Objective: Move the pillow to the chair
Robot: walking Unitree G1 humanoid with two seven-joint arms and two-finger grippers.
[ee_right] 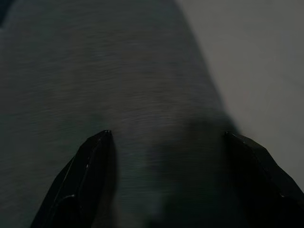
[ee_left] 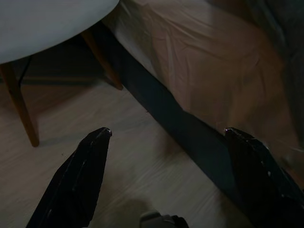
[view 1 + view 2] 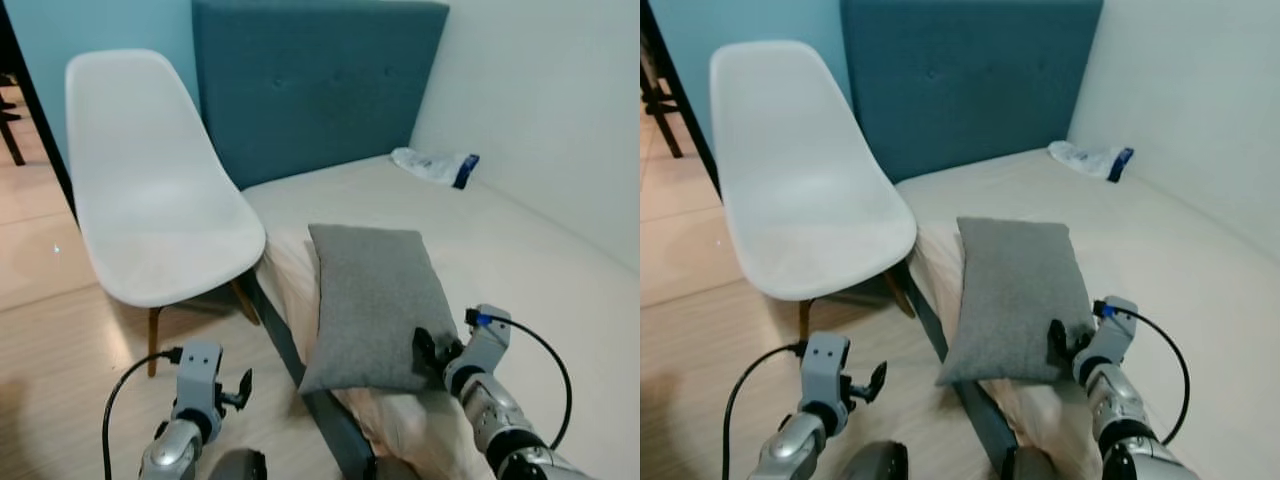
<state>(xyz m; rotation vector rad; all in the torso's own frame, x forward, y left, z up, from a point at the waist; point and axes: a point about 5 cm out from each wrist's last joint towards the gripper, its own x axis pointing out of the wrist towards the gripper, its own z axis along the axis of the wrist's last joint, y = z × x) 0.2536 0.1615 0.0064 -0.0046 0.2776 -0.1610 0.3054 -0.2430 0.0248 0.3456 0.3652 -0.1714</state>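
A grey rectangular fabric pillow (image 3: 375, 305) lies flat near the side edge of a bed covered in a cream sheet (image 3: 520, 250), its near end hanging slightly past that edge above the dark bed frame (image 3: 330, 415). The right gripper (image 3: 432, 352) sits at the pillow's near corner on the mattress side, jaws spread wide; in the right wrist view the grey fabric spans the space between the two black fingers (image 1: 83, 183), with the cream sheet beside it. The left gripper (image 3: 238, 390) hangs low over the pale wooden floor (image 3: 60, 370), beside the bed frame, jaws also wide and holding nothing. A white moulded plastic chair with wooden legs (image 3: 160, 200) stands just beside the bed, in front of the light blue wall, left of the padded headboard (image 3: 320, 80). A crumpled white-and-blue plastic packet (image 3: 435, 166) rests near the head end of the bed by the wall.
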